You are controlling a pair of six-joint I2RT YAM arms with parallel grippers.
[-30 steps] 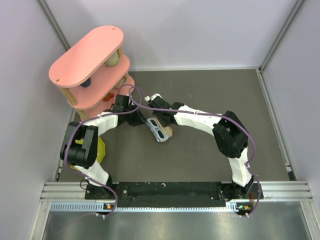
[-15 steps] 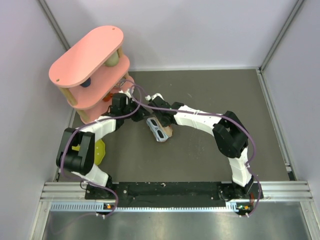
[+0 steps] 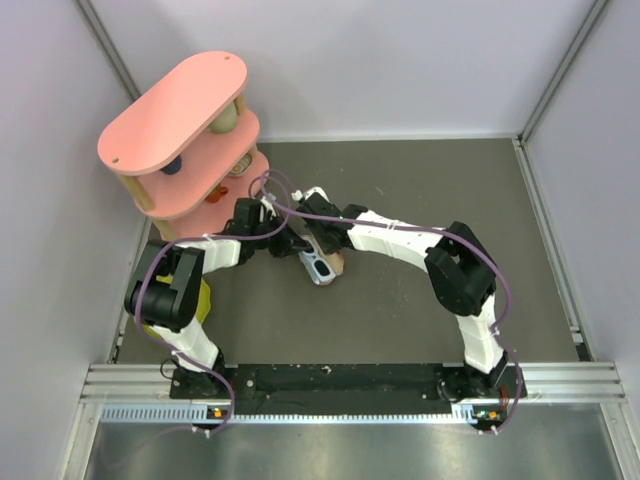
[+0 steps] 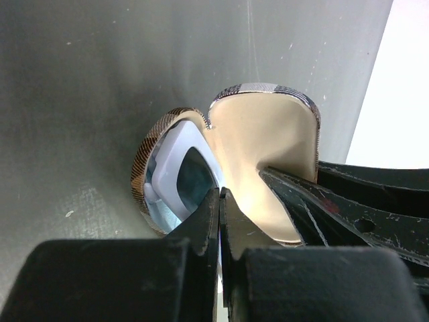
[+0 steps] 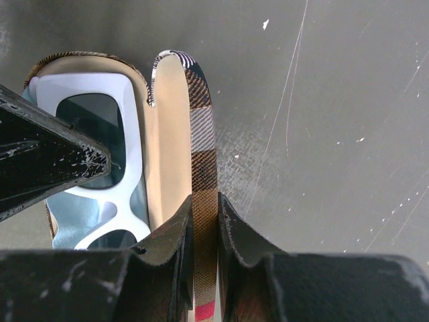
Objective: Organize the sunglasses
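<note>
The sunglasses [image 5: 127,151], white-framed with dark lenses, lie inside the open brown plaid case [image 5: 144,90] on a light blue cloth [image 5: 67,225]. In the top view the case [image 3: 318,266] sits mid-table between both arms. My right gripper [image 5: 204,204] is shut on the case's upright plaid lid [image 5: 201,141]. My left gripper [image 4: 220,192] is shut with nothing between its fingertips, its tip right over the sunglasses [image 4: 179,176] and beside the lid's tan lining [image 4: 268,151]. From the right wrist, the left gripper's finger [image 5: 50,161] covers part of the frame.
A pink three-tier shelf [image 3: 175,120] with small objects stands at the back left, close behind the left arm. A yellow object [image 3: 203,300] lies by the left arm's elbow. Grey walls enclose the dark table [image 3: 420,320].
My left gripper has closed and moved right from beside the shelf to the open case. The right gripper has kept its hold on the lid.
</note>
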